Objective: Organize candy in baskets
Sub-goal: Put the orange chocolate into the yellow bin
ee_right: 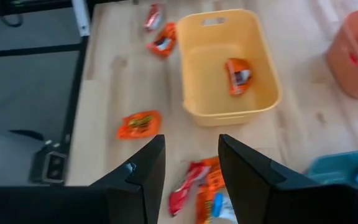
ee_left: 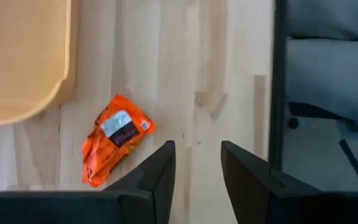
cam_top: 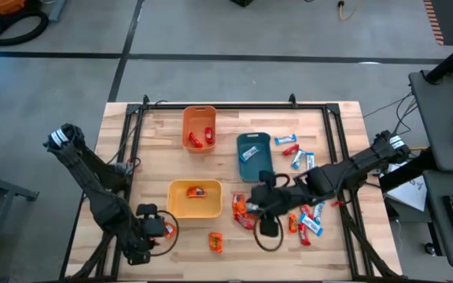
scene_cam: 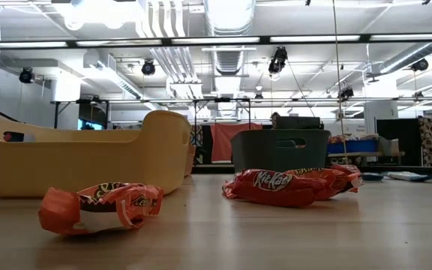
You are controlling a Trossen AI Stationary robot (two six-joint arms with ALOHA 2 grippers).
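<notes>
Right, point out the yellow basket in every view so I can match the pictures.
High view: yellow basket, front left of table centre.
Low view: far left, behind the loose orange candy.
Left wrist view: only a rounded corner at the picture's edge.
Right wrist view: whole, beyond the fingers.
Shared landmark: that orange candy beside it.

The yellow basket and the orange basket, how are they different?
The yellow plastic basket is wider and pale; the orange plastic basket is narrower and darker. The yellow one holds one orange-wrapped candy; the orange one holds red-wrapped candy. Both are rectangular with rounded corners.
</notes>
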